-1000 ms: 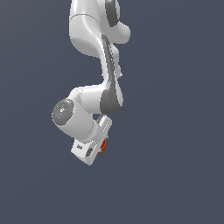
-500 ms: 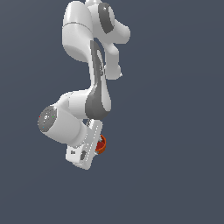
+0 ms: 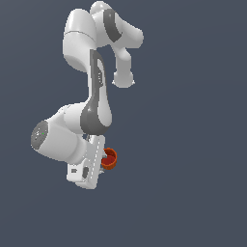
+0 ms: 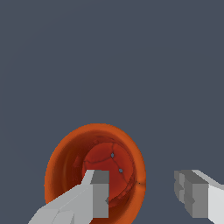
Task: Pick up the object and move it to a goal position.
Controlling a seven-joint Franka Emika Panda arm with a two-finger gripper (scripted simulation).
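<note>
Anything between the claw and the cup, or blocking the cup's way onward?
Nothing visible. The claw is already at the cup, with one finger across its mouth. Only plain background surrounds them, and no goal marker shows.

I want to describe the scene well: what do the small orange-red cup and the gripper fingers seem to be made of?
The cup looks like glazed ceramic or glossy plastic: soft sheen on the orange rim, a darker red inside with thin crack-like lines. It is a render, so this stays open. The fingers look like matte grey plastic or painted metal: flat, blocky faces without reflections.
</note>
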